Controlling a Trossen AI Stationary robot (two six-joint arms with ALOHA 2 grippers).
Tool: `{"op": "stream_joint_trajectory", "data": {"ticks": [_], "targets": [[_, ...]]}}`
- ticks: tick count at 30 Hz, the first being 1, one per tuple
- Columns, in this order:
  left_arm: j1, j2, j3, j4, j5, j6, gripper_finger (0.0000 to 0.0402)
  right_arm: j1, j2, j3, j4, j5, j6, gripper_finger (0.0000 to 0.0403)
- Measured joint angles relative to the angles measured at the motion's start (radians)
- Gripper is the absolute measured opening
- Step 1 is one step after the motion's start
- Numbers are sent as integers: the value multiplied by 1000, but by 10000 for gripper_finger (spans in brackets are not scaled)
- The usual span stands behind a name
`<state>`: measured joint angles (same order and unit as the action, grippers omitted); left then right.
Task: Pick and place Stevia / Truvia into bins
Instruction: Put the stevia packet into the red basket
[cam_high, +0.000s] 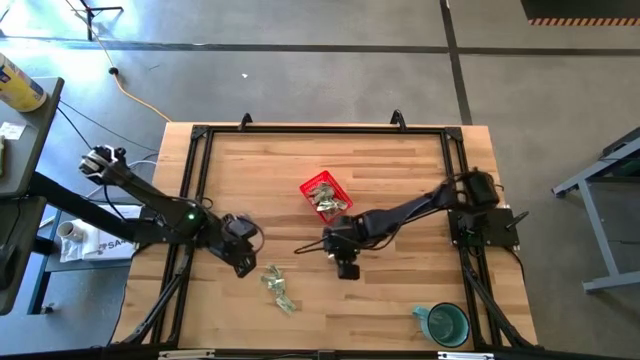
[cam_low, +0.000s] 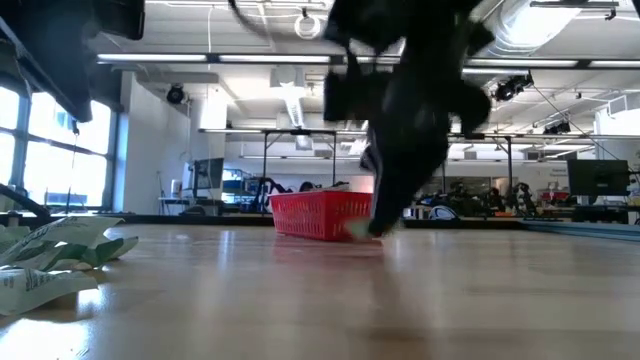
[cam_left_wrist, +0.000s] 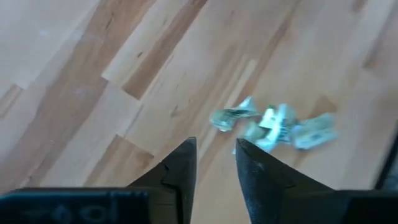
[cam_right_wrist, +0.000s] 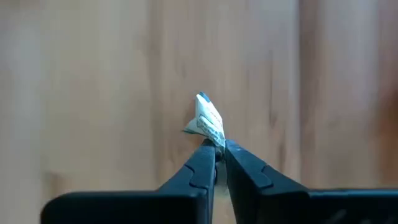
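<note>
Wooden table (cam_high: 400, 300) carried everything, its planks pale. Both dark arms reached inward over it. Near its middle sat the red basket (cam_high: 324, 195), some packets already inside. A loose pile of packets (cam_high: 278, 287) lay just beyond the left gripper (cam_high: 243, 262), whose fingers stood slightly parted and empty. The right gripper (cam_right_wrist: 216, 146), below the basket, pinched one packet (cam_right_wrist: 208, 118) between closed fingers.
</note>
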<state>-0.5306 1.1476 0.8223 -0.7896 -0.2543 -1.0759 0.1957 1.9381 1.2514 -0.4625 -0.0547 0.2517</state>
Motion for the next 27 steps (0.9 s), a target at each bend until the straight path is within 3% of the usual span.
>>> {"op": "stream_joint_trajectory", "data": {"ticks": [5,8,10,15,21,27], "targets": [[22,111,0,26,13,76,135,-5,-151,22,-47,167,63,7],[29,172,0,113,38,147,124,-59,-216,22,-35,291,53,19],[33,213,0,166,61,183,116,-118,-231,25,-19,307,34,28],[65,269,0,186,83,143,109,-286,-168,21,-15,182,47,76],[146,337,0,188,160,160,163,-345,-145,21,-7,-79,132,199],[169,403,1,256,308,401,258,-234,-191,24,-121,15,84,303]]}}
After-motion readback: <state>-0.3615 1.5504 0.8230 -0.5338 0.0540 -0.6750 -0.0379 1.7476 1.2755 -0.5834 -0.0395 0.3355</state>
